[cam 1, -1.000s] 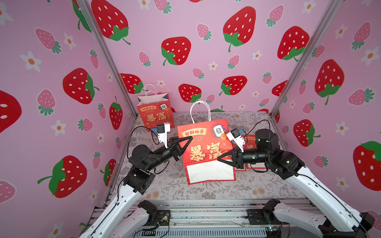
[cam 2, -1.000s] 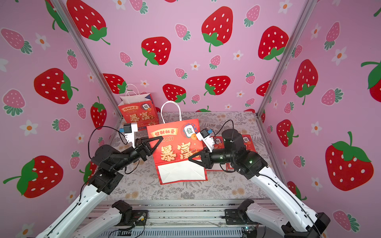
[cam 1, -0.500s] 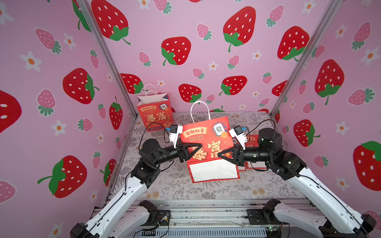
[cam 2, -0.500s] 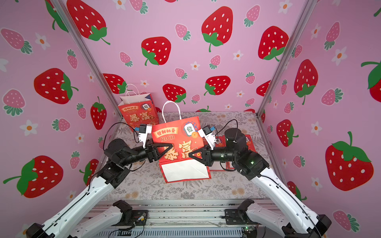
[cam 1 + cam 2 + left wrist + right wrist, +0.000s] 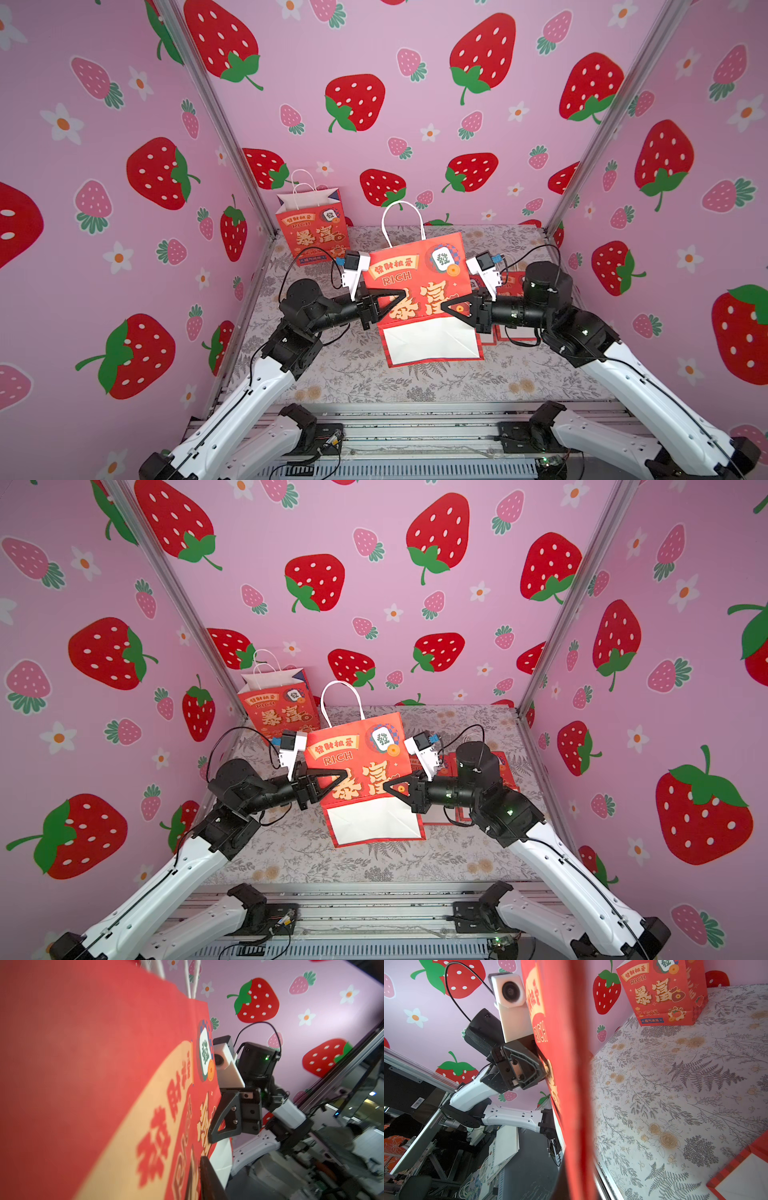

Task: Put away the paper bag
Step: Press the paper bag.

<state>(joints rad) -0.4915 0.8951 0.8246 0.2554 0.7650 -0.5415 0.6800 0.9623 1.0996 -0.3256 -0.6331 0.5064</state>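
Red bag (image 5: 415, 278) with gold lettering, white base and handle. Pink walls (image 5: 415, 50), big red strawberries, little white flowers. The table (image 5: 353, 382) has a grey fern-and-flower print.

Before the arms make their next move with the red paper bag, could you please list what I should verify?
1. The right gripper is shut on the paper bag edge: ok.
2. The left gripper grips the opposite edge: cannot tell.
3. Bag pressed flat, handles up: ok.
4. The standing bag is apart from both grippers: ok.
5. The flat bags have room on top: cannot tell, partly hidden.
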